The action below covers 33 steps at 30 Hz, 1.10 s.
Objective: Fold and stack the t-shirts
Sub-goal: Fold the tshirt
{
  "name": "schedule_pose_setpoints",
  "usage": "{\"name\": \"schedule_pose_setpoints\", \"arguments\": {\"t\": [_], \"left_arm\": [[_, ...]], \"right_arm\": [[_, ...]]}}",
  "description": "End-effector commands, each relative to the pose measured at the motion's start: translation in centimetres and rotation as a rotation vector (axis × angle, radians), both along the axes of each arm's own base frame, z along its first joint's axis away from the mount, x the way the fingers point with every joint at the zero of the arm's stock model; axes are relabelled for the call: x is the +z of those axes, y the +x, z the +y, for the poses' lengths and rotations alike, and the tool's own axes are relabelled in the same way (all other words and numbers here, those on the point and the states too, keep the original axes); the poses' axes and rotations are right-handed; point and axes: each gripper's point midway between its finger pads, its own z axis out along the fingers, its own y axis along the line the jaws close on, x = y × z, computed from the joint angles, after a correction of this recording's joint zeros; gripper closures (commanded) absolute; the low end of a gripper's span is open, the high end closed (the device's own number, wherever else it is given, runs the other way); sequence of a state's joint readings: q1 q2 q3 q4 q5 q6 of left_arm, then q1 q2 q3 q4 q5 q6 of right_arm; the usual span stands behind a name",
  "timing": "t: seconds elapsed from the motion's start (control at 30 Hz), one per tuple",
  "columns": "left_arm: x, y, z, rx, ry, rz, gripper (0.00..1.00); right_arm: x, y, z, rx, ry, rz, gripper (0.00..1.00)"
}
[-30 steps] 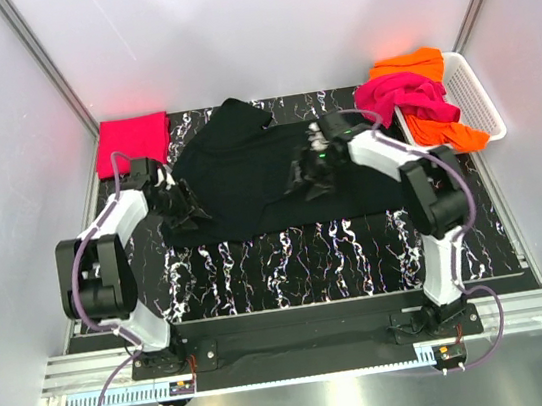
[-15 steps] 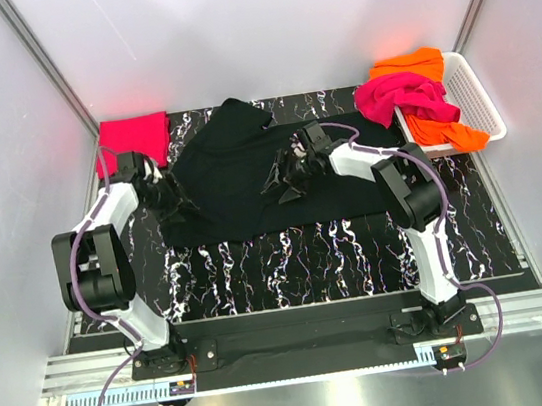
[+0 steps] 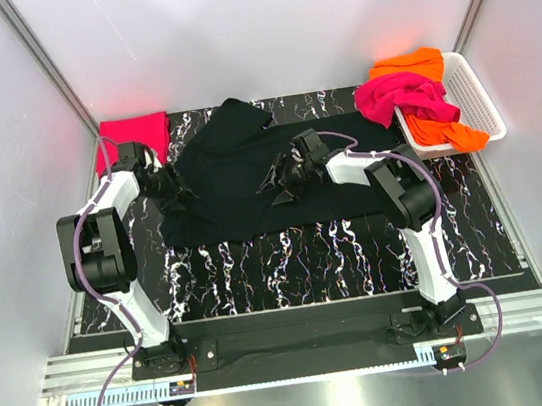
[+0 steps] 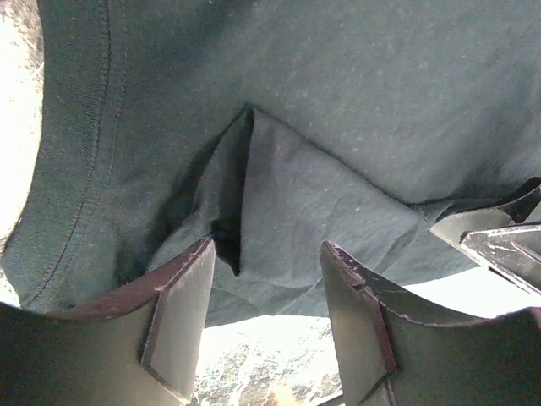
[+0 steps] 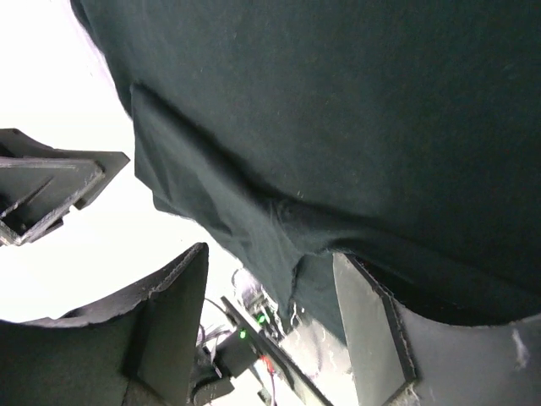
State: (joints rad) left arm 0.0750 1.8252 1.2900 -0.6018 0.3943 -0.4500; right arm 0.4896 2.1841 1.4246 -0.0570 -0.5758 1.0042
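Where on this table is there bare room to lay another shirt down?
The widest bare patch is the strip of table between the black shirt and the near edge. A smaller one lies right of that shirt, in front of the basket. Crowded: the far corners, with the red-pink shirt left and the heaped basket right.

The black t-shirt [image 3: 234, 193] is plain black, reading dark teal-green in the wrist views. The red-pink t-shirt [image 3: 133, 134], magenta t-shirt [image 3: 397, 94] and orange t-shirt [image 3: 413, 64] are plain too. The lattice basket [image 3: 475, 95] is white. The bench [image 3: 289, 256] is black with white marble veining. The arms [image 3: 358, 162] are white with black joints.
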Motion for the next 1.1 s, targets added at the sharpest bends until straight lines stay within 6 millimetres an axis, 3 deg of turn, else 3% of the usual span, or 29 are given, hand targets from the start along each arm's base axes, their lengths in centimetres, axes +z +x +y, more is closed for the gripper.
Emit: {"name": "schedule_pose_setpoints", "arguments": {"t": [0.0, 0.53, 0.57, 0.7, 0.8, 1.0, 1.07], "left_arm": [[1.0, 0.9, 0.1, 0.002, -0.011, -0.045, 0.43], [1.4, -2.3, -0.6, -0.019, -0.050, -0.032, 0.53], [1.4, -2.5, -0.5, -0.016, -0.046, -0.030, 0.55], [0.4, -4.1, 0.1, -0.004, -0.012, 0.012, 0.77], [-0.6, -4.8, 0.2, 0.002, -0.007, 0.047, 0.83], [-2.3, -4.4, 0.8, 0.011, 0.020, 0.108, 0.81], [-2.5, -4.2, 1.6, 0.025, 0.063, 0.108, 0.68]], "right_arm": [[1.0, 1.5, 0.6, -0.057, 0.009, -0.073, 0.32], [1.9, 5.7, -0.2, -0.117, -0.016, -0.181, 0.34], [2.0, 5.3, -0.2, -0.086, -0.029, -0.188, 0.34], [4.5, 3.1, -0.6, -0.017, -0.024, -0.194, 0.33], [5.3, 2.0, -1.0, 0.008, -0.042, -0.195, 0.33], [6.2, -1.8, 0.4, 0.102, -0.063, -0.182, 0.40], [6.3, -3.2, 1.6, 0.137, -0.044, -0.169, 0.45]]}}
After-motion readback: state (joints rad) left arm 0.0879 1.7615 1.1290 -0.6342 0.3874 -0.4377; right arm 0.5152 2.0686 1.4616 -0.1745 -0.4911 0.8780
